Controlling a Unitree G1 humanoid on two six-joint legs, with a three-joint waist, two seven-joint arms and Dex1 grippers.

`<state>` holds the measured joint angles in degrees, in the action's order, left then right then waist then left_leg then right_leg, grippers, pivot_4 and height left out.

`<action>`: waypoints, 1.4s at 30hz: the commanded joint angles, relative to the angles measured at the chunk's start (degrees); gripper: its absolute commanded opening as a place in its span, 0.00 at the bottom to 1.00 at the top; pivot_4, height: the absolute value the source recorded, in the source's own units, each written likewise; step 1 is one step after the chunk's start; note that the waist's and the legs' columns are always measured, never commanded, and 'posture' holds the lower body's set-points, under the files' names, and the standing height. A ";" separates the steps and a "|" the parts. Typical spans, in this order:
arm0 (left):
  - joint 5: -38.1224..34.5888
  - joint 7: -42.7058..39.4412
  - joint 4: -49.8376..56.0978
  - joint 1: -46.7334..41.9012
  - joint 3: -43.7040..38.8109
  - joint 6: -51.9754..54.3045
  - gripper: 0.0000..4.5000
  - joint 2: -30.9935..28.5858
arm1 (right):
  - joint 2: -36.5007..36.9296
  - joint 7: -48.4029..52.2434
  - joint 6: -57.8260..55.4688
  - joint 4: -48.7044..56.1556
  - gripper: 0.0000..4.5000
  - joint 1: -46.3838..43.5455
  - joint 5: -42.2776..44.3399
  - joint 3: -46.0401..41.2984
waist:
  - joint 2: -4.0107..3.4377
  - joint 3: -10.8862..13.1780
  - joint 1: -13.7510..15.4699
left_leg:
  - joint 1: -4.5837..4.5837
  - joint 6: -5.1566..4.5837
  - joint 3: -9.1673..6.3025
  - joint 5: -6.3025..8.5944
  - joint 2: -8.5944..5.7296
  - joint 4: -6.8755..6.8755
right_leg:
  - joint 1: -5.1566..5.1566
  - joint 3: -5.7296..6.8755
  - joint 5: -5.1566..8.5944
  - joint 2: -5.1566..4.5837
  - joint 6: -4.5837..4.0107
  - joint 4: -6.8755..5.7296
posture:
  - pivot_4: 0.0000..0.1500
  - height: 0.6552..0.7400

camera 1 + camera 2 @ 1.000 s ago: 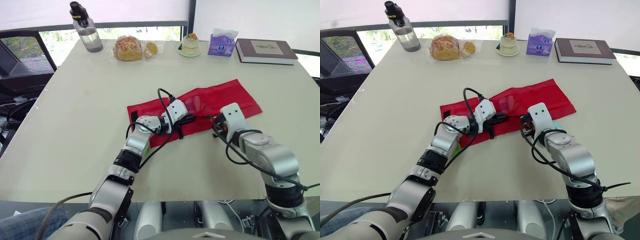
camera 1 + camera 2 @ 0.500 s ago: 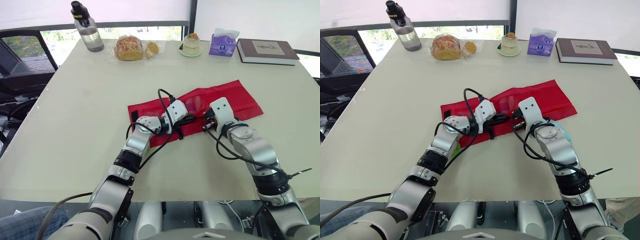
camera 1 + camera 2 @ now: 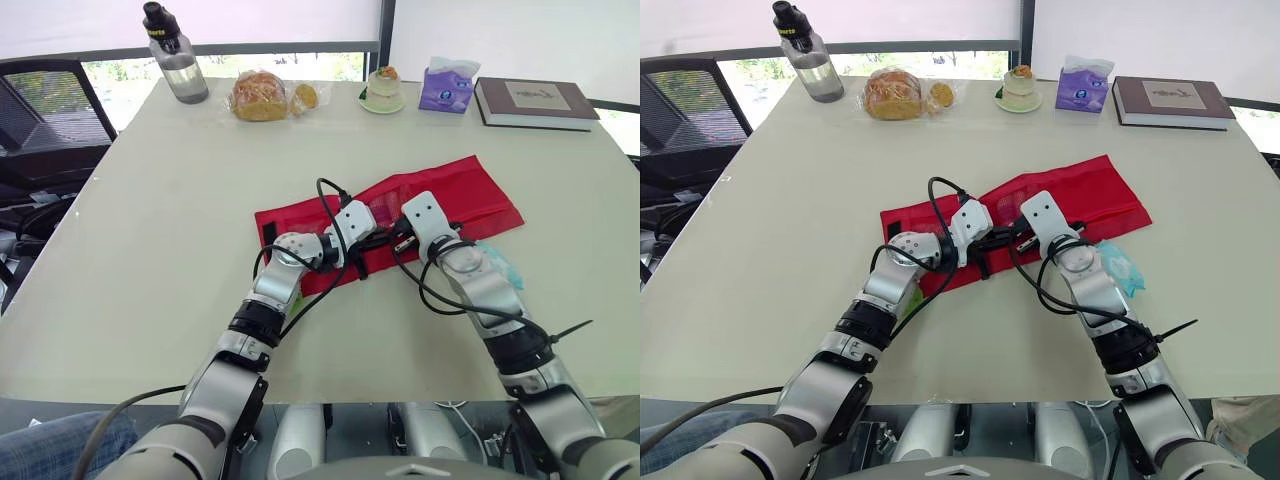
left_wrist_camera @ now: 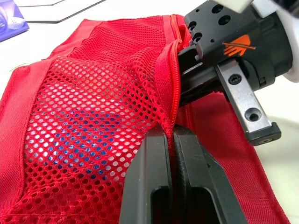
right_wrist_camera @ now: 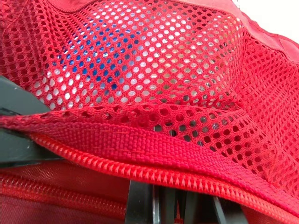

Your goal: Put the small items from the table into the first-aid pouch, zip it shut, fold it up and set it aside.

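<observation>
At mid-table, the floppy red mesh-and-fabric first-aid pouch lies flat. It looks light and limp, so it's best held by its stiffer zipper tape. Left gripper is pinched tight on that edge; right gripper crowds the zip, grip impossible to tell. 1 teal packet lies just beside.

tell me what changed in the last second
The right gripper slid left along the pouch, up beside the left gripper, baring more of a blue packet. The left gripper stayed clamped on the pouch's mesh edge; the pouch lay where it was.
</observation>
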<state>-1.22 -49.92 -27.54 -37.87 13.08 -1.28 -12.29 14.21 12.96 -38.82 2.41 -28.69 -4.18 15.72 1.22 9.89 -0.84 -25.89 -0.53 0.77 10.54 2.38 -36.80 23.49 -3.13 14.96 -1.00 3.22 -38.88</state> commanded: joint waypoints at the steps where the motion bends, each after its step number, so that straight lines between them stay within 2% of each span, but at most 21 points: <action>1: 0.07 0.01 0.49 -0.17 0.09 -1.23 0.00 -0.18 | 2.72 3.51 -2.01 10.42 0.01 3.78 1.04 -1.30 | 0.00 0.00 0.08 | -0.01 0.00 0.00 0.00 0.00 0.00 | 0.00 0.00 0.00 -0.01 0.00 0.01 | 1.00 1.00; 8: 0.12 0.84 -1.19 -0.98 -0.97 -2.19 0.00 -1.67 | 6.33 9.93 -0.60 26.34 0.01 16.03 8.51 -8.42 | 0.00 0.00 -0.16 | 0.05 0.00 -0.01 0.00 0.01 0.00 | -0.02 0.00 0.00 0.01 0.01 -0.02 | 1.00 1.00; 10: -0.08 0.72 -1.22 -0.98 -1.25 -2.29 0.00 -2.28 | 6.71 10.31 0.12 28.38 0.01 18.83 9.95 -10.98 | 0.00 0.00 -0.16 | 0.10 0.00 0.00 0.00 0.02 -0.02 | -0.03 -0.02 0.00 0.03 0.02 -0.02 | 1.00 1.00; 14: -0.54 0.99 -1.54 -0.39 -2.66 -1.91 0.00 -4.46 | 7.90 15.84 8.70 32.80 0.01 27.04 16.82 -18.96 | 0.01 0.00 -0.10 | 0.09 0.00 -0.01 0.00 0.02 0.00 | -0.05 -0.01 0.01 0.03 0.01 0.00 | 1.00 1.00; 17: -0.29 0.62 -1.28 0.77 -3.86 -2.15 0.00 -7.86 | 10.12 18.00 8.76 35.50 0.01 33.05 20.27 -24.62 | 0.01 0.00 -0.43 | 0.15 0.00 0.06 0.00 0.02 0.00 | -0.05 -0.10 0.01 0.03 0.02 -0.01 | 1.00 1.00; 25: -0.83 -1.23 3.00 3.62 -5.66 -1.74 0.00 -15.53 | 12.51 23.82 11.61 39.85 0.01 39.85 33.72 -37.94 | 0.01 0.00 -1.43 | 0.22 0.00 0.06 0.00 0.11 0.08 | -0.05 -0.09 0.01 0.07 0.00 -0.04 | 1.00 1.00; 26: -1.06 -1.39 3.77 4.17 -5.97 -1.38 0.00 -16.21 | 13.12 24.40 11.58 40.28 0.12 40.84 35.15 -39.44 | 0.01 0.00 -1.40 | 0.22 0.01 0.06 0.00 0.10 0.09 | -0.06 -0.09 0.01 0.07 0.00 -0.04 | 1.00 1.00; 28: -1.44 -1.38 4.98 5.11 -6.48 -0.61 0.00 -17.31 | 14.29 25.45 11.36 40.97 0.23 42.69 37.86 -41.94 | 0.01 0.00 -1.38 | 0.21 0.01 0.07 0.00 0.10 0.09 | -0.06 -0.09 0.01 0.05 0.00 -0.02 | 1.00 1.00; 30: -1.72 -1.24 5.77 5.98 -7.08 -0.01 0.00 -18.42 | 15.59 27.08 11.22 41.62 0.48 45.06 40.58 -44.27 | 0.01 0.00 -1.37 | 0.21 0.01 0.09 0.00 0.10 0.09 | -0.06 -0.10 0.01 0.03 0.00 0.00 | 1.00 1.00; 34: -2.43 -1.00 6.34 7.04 -8.57 1.12 0.00 -20.24 | 18.58 30.39 11.06 42.39 0.85 49.12 45.37 -48.32 | 0.02 -0.01 -1.41 | 0.24 0.00 0.11 0.00 0.11 0.09 | -0.07 -0.11 0.02 0.04 0.00 -0.02 | 1.00 1.00; 35: -2.54 -0.90 6.36 7.17 -8.77 1.31 0.00 -20.65 | 19.37 30.78 10.86 42.45 0.97 49.52 46.73 -49.30 | 0.02 -0.02 -1.43 | 0.24 0.00 0.11 0.00 0.12 0.09 | -0.07 -0.12 0.02 0.04 -0.01 -0.02 | 1.00 1.00; 42: -4.81 -2.06 7.37 7.22 -10.11 5.11 0.00 -22.11 | 22.16 31.75 11.42 41.52 0.99 50.97 50.38 -51.70 | 0.03 -0.02 -1.32 | 0.23 0.01 0.13 0.00 0.13 0.09 | -0.07 -0.12 0.02 0.04 -0.01 -0.01 | 1.00 1.00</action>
<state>-5.68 -52.16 -21.18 -30.88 4.68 3.28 -33.40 35.70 44.51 -28.54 42.68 22.15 44.86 -34.48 1.25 9.87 -2.17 -25.65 -0.52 0.90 10.54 2.51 -36.71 23.42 -3.25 14.98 -0.96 3.22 -38.89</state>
